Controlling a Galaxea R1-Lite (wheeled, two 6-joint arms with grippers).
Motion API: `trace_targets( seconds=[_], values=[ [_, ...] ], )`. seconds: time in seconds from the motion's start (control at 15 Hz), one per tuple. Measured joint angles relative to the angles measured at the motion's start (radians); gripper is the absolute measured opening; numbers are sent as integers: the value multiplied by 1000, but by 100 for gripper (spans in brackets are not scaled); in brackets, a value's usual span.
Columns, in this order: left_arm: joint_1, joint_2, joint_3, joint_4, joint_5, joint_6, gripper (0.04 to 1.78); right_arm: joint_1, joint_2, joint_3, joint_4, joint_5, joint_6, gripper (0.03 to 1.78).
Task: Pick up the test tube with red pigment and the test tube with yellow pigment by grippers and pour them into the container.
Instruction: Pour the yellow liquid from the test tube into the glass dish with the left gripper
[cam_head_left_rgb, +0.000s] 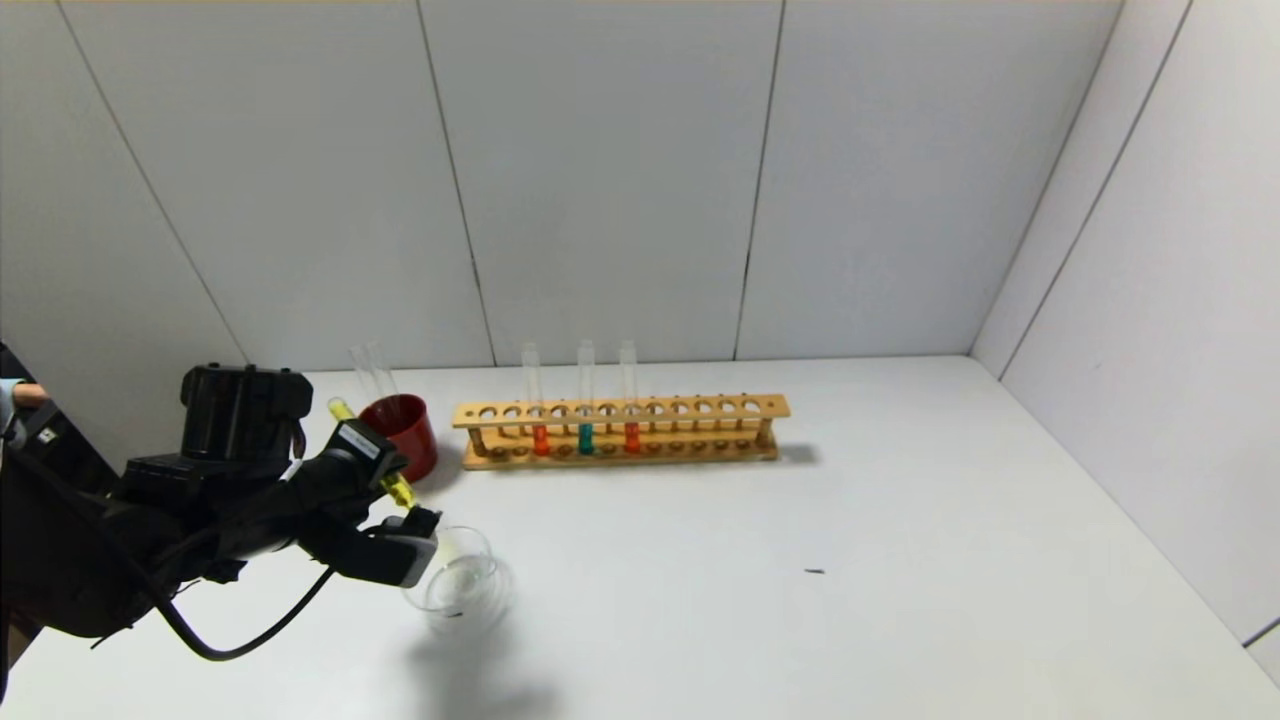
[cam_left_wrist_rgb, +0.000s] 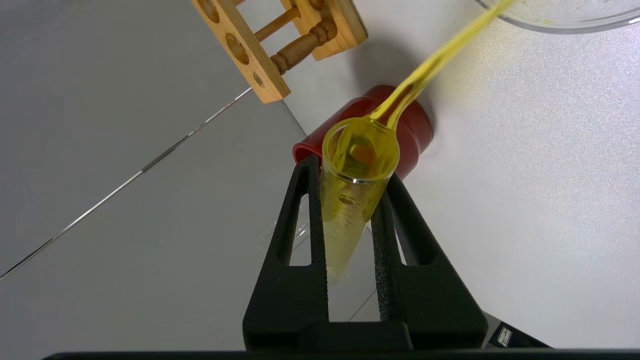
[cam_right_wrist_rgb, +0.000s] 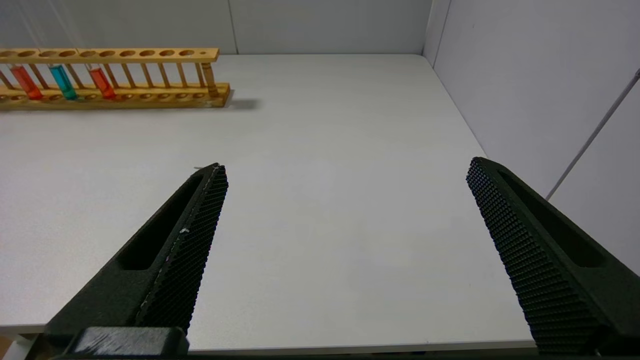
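1. Between the closed fingers of the left gripper (cam_left_wrist_rgb: 350, 220): the test tube with yellow pigment (cam_left_wrist_rgb: 356, 190), clamped on its glass wall partway along the barrel, tilted mouth-down toward the container (cam_head_left_rgb: 462, 585). Yellow liquid (cam_left_wrist_rgb: 440, 57) leaving the lip as a thin stream, reaching past the rim of the dish.
2. Just below and ahead of that gripper (cam_head_left_rgb: 395, 500): low clear glass dish on the white table (cam_head_left_rgb: 900, 560), holding only a faint yellowish trace so far as can be told; bulk of the pigment judged still in the tube or in flight.
3. Handling, as a judgement: thin glass, light, stiff, smooth and brittle; firm but gentle squeeze on the middle of the barrel advisable, clear of the wet lip. Risk of slipping through the pads or cracking under excess force.
4. Behind the left gripper: dark red cup (cam_head_left_rgb: 405, 432) with clear empty-looking tubes (cam_head_left_rgb: 370, 368) leaning in it.
5. Farther off, beyond the cup: wooden rack (cam_head_left_rgb: 620, 430) carrying three upright tubes, the test tube with red pigment (cam_head_left_rgb: 631, 395) nearest the rack's right end, a teal tube (cam_head_left_rgb: 586, 395) in the middle, a second orange-red tube (cam_head_left_rgb: 540, 398) on the cup side. Each filled only in the lower part.
6. Right gripper (cam_right_wrist_rgb: 345, 240): fingers spread wide, empty, parked above bare table well apart from rack and dish.
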Motion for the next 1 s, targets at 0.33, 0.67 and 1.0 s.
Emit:
trace_targets(
  seconds=[0.33,0.67,1.0],
  values=[
    [-3,12,3,-35,43,38,31,0,0,0,0,0,0,175],
    [-16,21,3,-44,63,54,31,0,0,0,0,0,0,175],
    [-25,23,5,-78,92,93,31,0,0,0,0,0,0,175]
  ],
)
